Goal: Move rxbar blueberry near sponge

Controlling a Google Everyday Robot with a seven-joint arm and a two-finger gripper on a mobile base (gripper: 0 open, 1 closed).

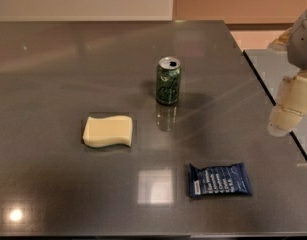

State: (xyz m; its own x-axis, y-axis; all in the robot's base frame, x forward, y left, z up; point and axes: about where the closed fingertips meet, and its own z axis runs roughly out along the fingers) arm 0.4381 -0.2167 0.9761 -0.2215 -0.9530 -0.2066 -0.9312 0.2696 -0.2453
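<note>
The rxbar blueberry (220, 180) is a dark navy wrapper with white lettering, lying flat on the grey table near the front right. The sponge (107, 131) is a pale yellow block with wavy edges, lying left of centre, well apart from the bar. My gripper (288, 109) hangs at the right edge of the view, above the table's right edge and up and right of the bar, touching nothing.
An open green soda can (168, 81) stands upright at the table's middle, behind and between sponge and bar. The dark grey table (68, 59) ends at a right edge (273, 99); another surface lies beyond it.
</note>
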